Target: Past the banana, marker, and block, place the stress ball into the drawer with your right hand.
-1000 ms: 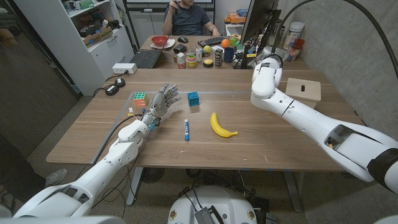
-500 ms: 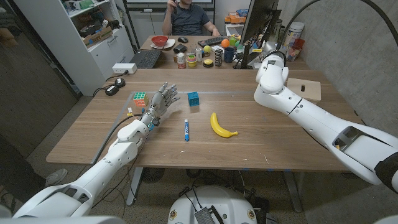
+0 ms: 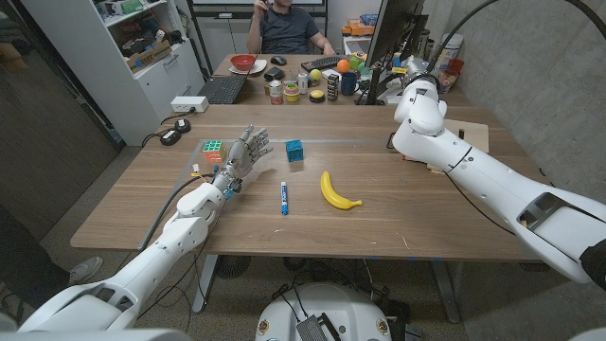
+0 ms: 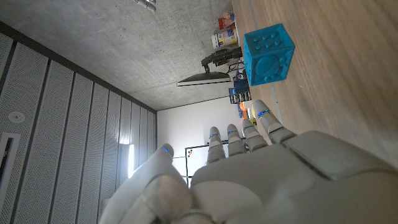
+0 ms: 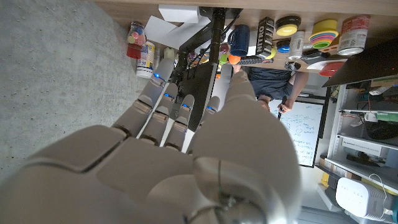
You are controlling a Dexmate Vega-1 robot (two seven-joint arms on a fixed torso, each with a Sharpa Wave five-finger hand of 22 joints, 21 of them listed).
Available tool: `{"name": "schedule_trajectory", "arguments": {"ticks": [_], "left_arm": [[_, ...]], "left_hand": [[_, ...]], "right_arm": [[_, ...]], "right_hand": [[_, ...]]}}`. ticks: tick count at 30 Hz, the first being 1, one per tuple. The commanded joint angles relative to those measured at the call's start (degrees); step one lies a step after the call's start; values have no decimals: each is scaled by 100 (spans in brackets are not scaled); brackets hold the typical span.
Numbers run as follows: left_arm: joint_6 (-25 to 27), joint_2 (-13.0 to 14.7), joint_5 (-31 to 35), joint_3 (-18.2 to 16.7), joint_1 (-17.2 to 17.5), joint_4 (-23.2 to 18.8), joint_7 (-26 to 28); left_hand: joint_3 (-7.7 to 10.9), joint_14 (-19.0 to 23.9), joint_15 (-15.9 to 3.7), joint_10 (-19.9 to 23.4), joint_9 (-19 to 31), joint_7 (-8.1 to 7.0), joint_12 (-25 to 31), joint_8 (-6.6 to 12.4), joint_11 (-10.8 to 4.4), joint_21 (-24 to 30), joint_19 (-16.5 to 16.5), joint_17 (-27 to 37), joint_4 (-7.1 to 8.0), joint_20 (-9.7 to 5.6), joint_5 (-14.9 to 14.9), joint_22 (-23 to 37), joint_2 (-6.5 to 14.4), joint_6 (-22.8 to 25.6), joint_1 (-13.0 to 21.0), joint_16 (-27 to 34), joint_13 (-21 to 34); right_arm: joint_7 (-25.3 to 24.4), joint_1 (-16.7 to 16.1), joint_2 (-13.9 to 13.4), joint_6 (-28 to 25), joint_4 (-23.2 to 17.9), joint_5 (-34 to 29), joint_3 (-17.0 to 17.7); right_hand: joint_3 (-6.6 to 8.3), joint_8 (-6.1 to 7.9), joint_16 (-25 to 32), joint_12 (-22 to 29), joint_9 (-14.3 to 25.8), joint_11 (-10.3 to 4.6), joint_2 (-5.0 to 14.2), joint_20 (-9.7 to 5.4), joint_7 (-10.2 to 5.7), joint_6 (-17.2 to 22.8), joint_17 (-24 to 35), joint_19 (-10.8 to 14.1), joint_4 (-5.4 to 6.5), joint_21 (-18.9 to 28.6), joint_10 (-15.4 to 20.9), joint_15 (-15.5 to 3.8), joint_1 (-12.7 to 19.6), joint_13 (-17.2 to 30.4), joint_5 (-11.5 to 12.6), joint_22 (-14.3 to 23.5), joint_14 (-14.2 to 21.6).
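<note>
The yellow banana [image 3: 337, 190], the blue marker [image 3: 283, 197] and the blue block [image 3: 294, 152] [image 4: 267, 55] lie mid-table. My left hand [image 3: 244, 152] [image 4: 249, 174] stands left of the block, fingers spread and holding nothing. My right arm reaches to the far right of the table, and its forearm [image 3: 420, 102] covers the left side of the pale wooden drawer [image 3: 476, 128]. In the right wrist view my right hand [image 5: 180, 143] has its fingers stretched out with nothing in them, pointing at the cluttered back desk. I cannot pick out the stress ball for certain.
A Rubik's cube [image 3: 212, 150] sits left of my left hand. The back desk holds an orange ball [image 3: 343, 64], a yellow-green ball [image 3: 315, 74], a mug, cans, a keyboard [image 3: 221, 89] and a monitor [image 3: 390, 38]. A person sits behind it.
My right arm has swung right and away, so its forearm went from left of the drawer to over its left side. The left hand and the table objects stayed put.
</note>
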Motion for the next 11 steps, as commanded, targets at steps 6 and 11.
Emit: {"name": "schedule_trajectory", "arguments": {"ticks": [6, 11], "left_arm": [[-60, 41, -44, -47, 72, -67, -52], [-58, 49, -50, -50, 83, -82, -58]], "left_hand": [[-29, 40, 45, 50, 19, 1, 44, 27, -3, -43, 16, 10, 15, 29, 24, 14, -12, 73, -30, 26, 24], [-33, 44, 42, 40, 19, 5, 39, 26, -8, -46, 19, 10, 14, 30, 27, 14, -9, 73, -30, 27, 24]], "right_arm": [[-893, -43, -175, 168, -407, 1136, 275], [-1121, -109, -218, 278, -509, 1404, 402]], "right_hand": [[-37, -17, 29, -5, 26, 22, 38, -460, 19, 70, -7, 47, -5, -62, 41, -838, -6, -1, 51, 10, 42], [-47, -22, 34, -1, 27, 24, 42, -454, 19, 75, -13, 49, -1, -93, 62, -819, -13, -2, 50, 11, 53]]}}
